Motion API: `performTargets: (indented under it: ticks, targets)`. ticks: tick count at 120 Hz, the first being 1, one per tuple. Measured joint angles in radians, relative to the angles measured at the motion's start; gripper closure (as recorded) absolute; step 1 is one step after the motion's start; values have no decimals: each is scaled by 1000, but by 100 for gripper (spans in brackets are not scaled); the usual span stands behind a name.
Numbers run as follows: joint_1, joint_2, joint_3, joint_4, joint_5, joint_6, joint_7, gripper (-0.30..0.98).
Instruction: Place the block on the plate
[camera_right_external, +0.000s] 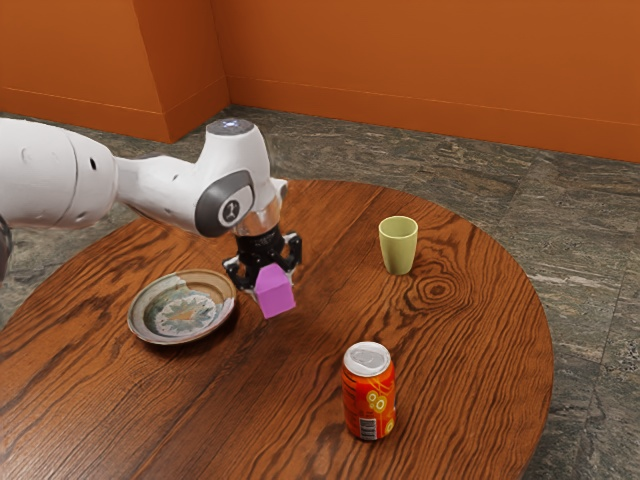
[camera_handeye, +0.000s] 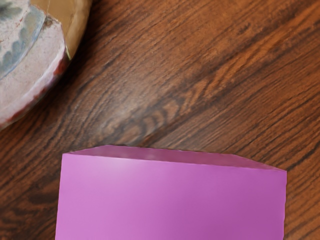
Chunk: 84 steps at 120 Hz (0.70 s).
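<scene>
My black gripper (camera_right_external: 265, 274) is shut on the magenta block (camera_right_external: 276, 292), which appears held above the wooden table. The block hangs just beside the plate (camera_right_external: 185, 308), toward the exterior view's right of it. In the wrist view the block (camera_handeye: 172, 197) is large and close under my hand, and part of the plate (camera_handeye: 37, 75) shows with bare wood between the two. The plate has a patterned centre and a brown-grey rim, with nothing resting on it in the exterior view.
A yellow-green cup (camera_right_external: 398, 246) stands toward the back of the round table (camera_right_external: 470, 400). An orange-red can (camera_right_external: 369, 392) stands upright nearer the front, toward the exterior view's right of the block.
</scene>
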Motion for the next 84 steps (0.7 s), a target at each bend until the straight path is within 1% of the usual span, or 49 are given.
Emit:
performTargets:
  ticks: [9, 24, 40, 48, 51, 66, 75, 84]
  targets:
    - [124, -22, -53, 3, 8, -31, 5, 34]
    - [370, -8, -187, 16, 14, -60, 31, 33]
    - [523, 44, -244, 27, 8, -71, 76, 32]
    - [558, 60, -258, 33, 6, -72, 98, 32]
    - [560, 59, -261, 34, 3, -72, 105, 30]
    - [554, 17, -263, 21, -5, -74, 141, 17]
    - [551, -11, -262, 18, -7, -79, 159, 12]
    - [519, -55, -262, 18, -9, -100, 174, 8]
